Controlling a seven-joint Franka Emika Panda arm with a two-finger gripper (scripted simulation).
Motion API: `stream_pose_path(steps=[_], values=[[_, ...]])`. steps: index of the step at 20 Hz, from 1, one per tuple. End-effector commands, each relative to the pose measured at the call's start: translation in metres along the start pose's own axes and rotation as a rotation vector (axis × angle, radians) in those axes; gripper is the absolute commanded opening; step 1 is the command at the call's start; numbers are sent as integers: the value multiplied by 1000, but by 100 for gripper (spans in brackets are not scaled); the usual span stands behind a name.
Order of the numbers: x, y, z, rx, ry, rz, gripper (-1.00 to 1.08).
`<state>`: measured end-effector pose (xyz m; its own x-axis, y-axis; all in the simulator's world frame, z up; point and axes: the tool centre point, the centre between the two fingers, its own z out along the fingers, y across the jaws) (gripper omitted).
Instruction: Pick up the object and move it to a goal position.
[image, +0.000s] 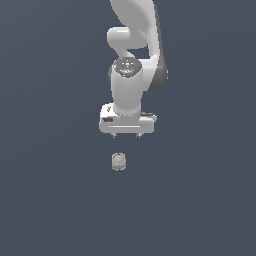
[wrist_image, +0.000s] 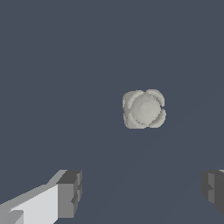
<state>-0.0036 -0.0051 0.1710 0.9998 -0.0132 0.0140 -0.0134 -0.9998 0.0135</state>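
Observation:
The object is a small pale grey-beige faceted lump lying on the dark floor, just below the white arm in the exterior view. It also shows in the wrist view, alone on the floor. My gripper hangs apart from it, with the object slightly toward the exterior view's left of the gripper's middle. In the wrist view the gripper is open and empty: its two dark fingertips stand wide apart, and the object lies beyond them, not between them.
The white arm rises behind the gripper. A plain dark blue-grey floor surrounds the object.

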Motion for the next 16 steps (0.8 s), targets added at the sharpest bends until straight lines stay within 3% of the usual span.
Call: stream_pose_path(steps=[1, 16], values=[[0, 0, 0, 0, 0, 0, 100], [0, -12, -11, 13, -8, 4, 100]])
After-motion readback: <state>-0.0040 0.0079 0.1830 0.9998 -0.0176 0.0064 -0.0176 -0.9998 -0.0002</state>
